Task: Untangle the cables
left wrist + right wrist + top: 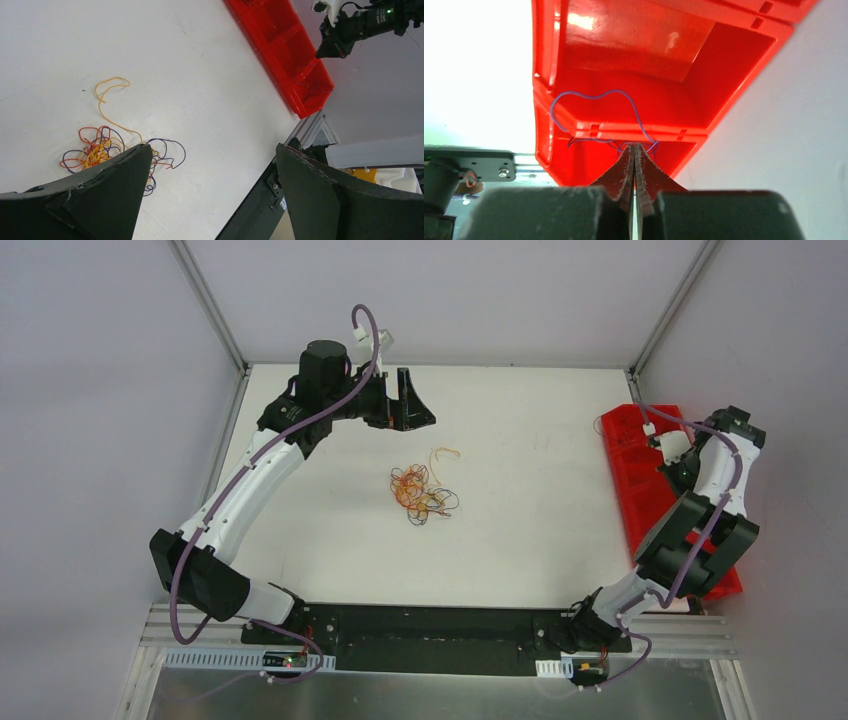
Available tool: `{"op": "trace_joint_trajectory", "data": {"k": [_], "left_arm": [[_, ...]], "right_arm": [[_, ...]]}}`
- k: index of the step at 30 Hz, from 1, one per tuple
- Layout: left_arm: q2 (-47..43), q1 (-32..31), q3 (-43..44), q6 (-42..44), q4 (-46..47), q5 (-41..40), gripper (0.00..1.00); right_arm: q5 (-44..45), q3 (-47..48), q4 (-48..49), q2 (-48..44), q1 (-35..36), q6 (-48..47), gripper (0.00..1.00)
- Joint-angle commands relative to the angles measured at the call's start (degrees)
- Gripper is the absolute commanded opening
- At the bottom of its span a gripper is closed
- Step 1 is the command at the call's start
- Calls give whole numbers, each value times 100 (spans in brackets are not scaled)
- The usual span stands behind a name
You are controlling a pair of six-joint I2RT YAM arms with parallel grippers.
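Right wrist, right gripper [634, 148] closed, purple cable [589, 95] ends hidden behind its tips, left gripper [212, 148] wide open

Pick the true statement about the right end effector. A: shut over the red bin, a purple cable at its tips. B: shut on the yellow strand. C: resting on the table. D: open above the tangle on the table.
A: the right wrist view shows the right end effector closed on a purple cable above the red bin.
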Motion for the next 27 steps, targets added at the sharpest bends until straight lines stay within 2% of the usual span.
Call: {"op": "trace_joint_trajectory", "data": {"k": [1,2,4,8,11,14,22,24,27], "left_arm": [[-75,69,-13,-87,112,63,99],[-76,69,-21,-88,109,73,99],[-90,64,-31,-88,110,59,99],[-105,67,-23,-72,107,82,99],[-102,65,-13,-79,111,100,99],[-92,69,-28,-97,107,100,99],[-66,69,-22,-97,111,85,99],[-58,69,-13,-97,112,92,99],[-47,68,-1,-97,112,101,99]], "right_arm": [[-388,340,-950,-277,57,201,5],[-434,316,-1077,-287,128,351,17],[-511,85,-1141,-448,322,556,33],[-222,-764,-581,-978,767,503,40],[91,-1129,-139,-1042,957,396,51],[295,-1228,94,-919,1050,282,54],[711,-1445,551,-527,1117,-190,52],[726,-1435,604,-448,1149,-192,56],[716,-1346,514,-349,1200,-113,67]]}}
